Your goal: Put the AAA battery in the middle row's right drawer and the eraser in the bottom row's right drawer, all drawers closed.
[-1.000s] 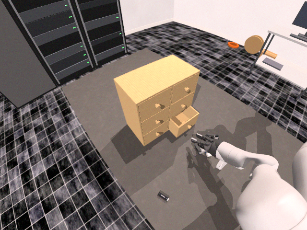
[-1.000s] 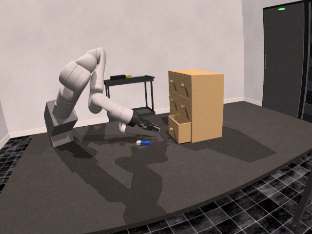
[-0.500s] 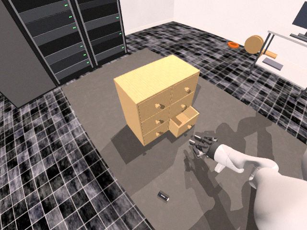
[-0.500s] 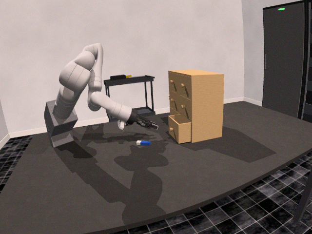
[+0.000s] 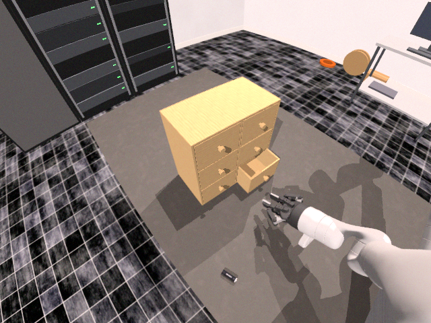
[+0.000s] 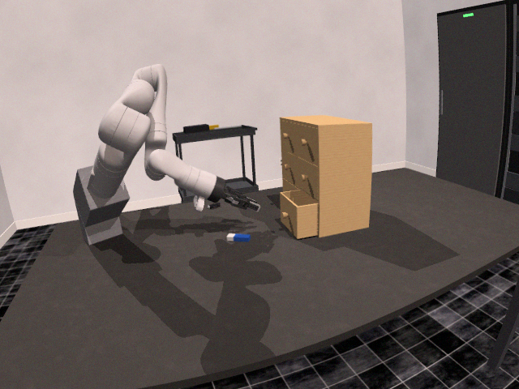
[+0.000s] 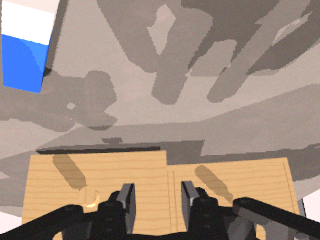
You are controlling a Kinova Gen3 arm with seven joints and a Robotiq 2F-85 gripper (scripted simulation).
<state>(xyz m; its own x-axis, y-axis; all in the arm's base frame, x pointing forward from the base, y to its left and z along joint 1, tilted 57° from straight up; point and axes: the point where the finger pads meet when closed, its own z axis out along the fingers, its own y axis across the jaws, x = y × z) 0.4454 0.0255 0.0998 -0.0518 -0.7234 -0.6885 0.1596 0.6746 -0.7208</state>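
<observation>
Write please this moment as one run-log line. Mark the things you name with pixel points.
black hand (image 5: 270,198) (image 6: 257,206) (image 7: 158,196) open, empty | wooden bottom-right drawer (image 5: 258,182) (image 6: 293,224) (image 7: 120,172) pulled out | blue-and-white rectangular eraser (image 6: 238,237) (image 7: 25,52) and small black battery (image 5: 229,275) (image 6: 214,205) on grey table (image 5: 194,269) (image 6: 356,301) (image 7: 140,107)

my top view looks steeply down at the chest's drawer fronts (image 5: 218,153); exterior looks from the side, farther off, across my arm (image 6: 190,177); wrist peers closely past my fingers. all three share the chest.

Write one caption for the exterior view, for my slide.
Robot hand, open, near the chest's pulled-out bottom right drawer; blue-and-white eraser on table.
</observation>
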